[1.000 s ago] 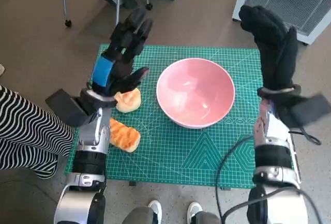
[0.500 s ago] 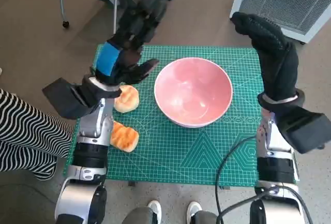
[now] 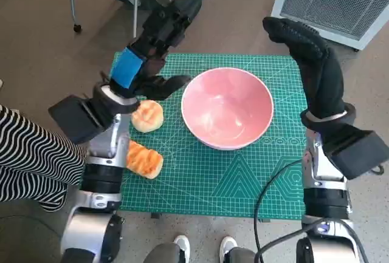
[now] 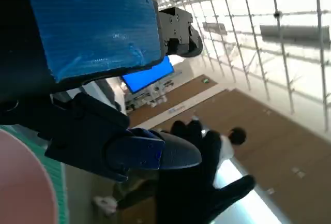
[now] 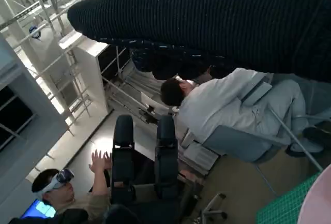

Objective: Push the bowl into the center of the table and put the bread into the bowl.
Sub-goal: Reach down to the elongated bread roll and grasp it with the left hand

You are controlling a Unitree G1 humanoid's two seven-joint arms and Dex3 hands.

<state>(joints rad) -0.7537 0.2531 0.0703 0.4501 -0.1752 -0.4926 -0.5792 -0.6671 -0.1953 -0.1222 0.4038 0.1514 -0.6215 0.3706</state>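
Nearest me on the green mat (image 3: pixel 200 178) that covers the table, I see a striped piece of bread (image 3: pixel 144 158) by the left forearm, and a round bread roll (image 3: pixel 148 116) just beyond it. Past those, the pink bowl (image 3: pixel 227 108) sits about mid-mat, upright. My left robot hand (image 3: pixel 148 55) hovers raised beside the bowl's left rim, fingers spread, holding nothing. My right robot hand (image 3: pixel 313 62) is lifted off the bowl's right side; it looks open-fingered, though the glove blurs that.

No readable text, labels or signs
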